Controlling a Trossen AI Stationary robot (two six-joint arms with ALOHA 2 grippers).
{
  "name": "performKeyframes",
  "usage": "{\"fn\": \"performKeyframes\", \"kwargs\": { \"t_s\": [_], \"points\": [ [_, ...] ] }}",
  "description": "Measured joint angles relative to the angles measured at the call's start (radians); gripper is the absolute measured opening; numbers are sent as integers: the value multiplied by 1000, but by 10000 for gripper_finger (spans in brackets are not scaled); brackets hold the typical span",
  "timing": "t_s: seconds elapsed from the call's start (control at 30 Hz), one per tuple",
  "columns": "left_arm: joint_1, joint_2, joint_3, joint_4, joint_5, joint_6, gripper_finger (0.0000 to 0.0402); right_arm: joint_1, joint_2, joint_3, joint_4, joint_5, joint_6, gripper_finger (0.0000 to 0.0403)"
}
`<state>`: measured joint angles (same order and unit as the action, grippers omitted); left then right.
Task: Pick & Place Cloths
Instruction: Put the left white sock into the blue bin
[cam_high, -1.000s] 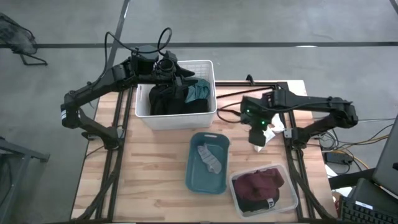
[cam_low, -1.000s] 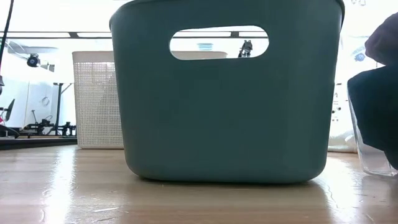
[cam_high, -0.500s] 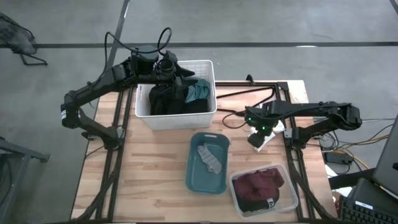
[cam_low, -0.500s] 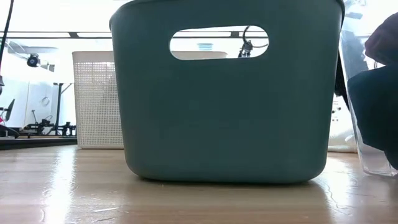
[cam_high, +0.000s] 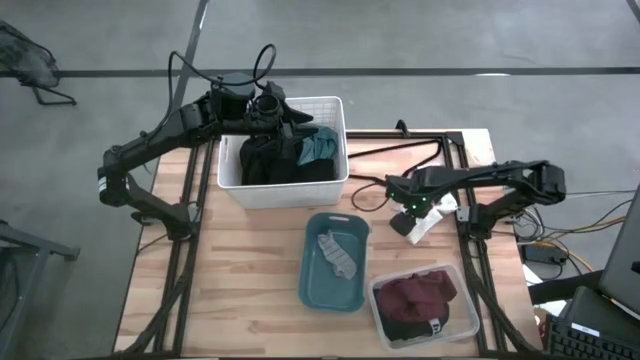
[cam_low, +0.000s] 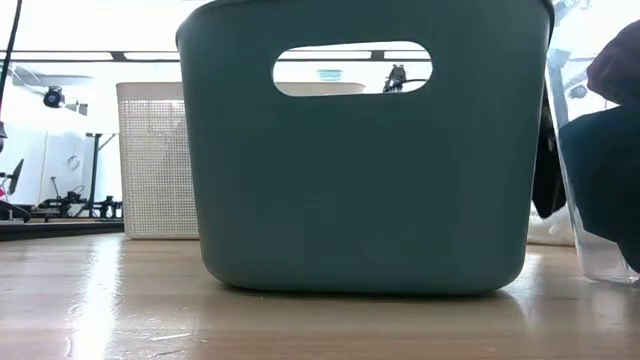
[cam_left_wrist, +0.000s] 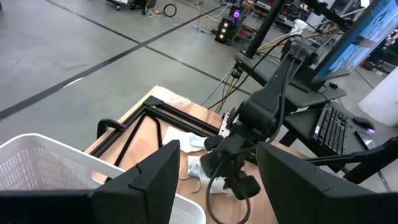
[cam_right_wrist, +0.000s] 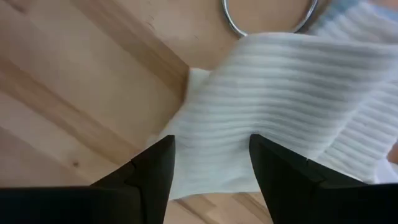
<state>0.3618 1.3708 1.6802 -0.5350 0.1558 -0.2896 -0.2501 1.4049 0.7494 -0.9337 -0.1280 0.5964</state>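
Observation:
The small white ribbed cloth (cam_right_wrist: 292, 87) lies flat on the table's right part (cam_high: 428, 224). My right gripper (cam_right_wrist: 211, 180) is open directly above it, pointing down, with one finger on each side of the cloth's near edge (cam_high: 402, 220). In the low view it shows as a dark shape (cam_low: 545, 170) between the two bins. My left gripper (cam_left_wrist: 217, 186) is open over the white basket (cam_high: 345, 140), which holds the black cloth (cam_high: 265, 160) and the teal cloth (cam_high: 322, 148). The maroon cloth (cam_high: 420, 295) lies in the clear bin (cam_high: 470, 320) on a navy one (cam_high: 430, 325). My right gripper comes at the white cloth from above with its fingers (cam_right_wrist: 149, 177) spread over the ribbed surface. I cannot tell whether the fingertips touch the cloth (cam_right_wrist: 211, 143).
A teal bin (cam_high: 310, 280) with a grey cloth (cam_high: 338, 252) stands in the middle, just left of my right gripper. A thin metal ring (cam_right_wrist: 233, 25) lies on the wood beside the white cloth. A black wire frame (cam_high: 400, 140) lies at the far right. Bare wood spreads to the left (cam_high: 240, 270).
My right gripper has moved a little toward the table's left and has come down over the white cloth; in the low view its dark shape now reaches lower between the bins. The left arm has kept still.

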Motion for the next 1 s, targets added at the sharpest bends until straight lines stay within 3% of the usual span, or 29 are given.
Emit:
{"fn": "performKeyframes", "kwargs": {
  "t_s": [0.3,0.53,0.63,1.0],
  "points": [
    [0,0,0,0,0,-10,218,0,139,-3,-3,-23,-62,153],
    [0,0,0,0,0,-10,218,0,171,-1,-8,-52,-136,53],
    [0,0,0,-1,0,-10,218,0,138,-6,-1,-56,-142,19],
    [0,0,0,0,0,0,218,1,-137,67,-17,-62,14,15]
  ]
}}
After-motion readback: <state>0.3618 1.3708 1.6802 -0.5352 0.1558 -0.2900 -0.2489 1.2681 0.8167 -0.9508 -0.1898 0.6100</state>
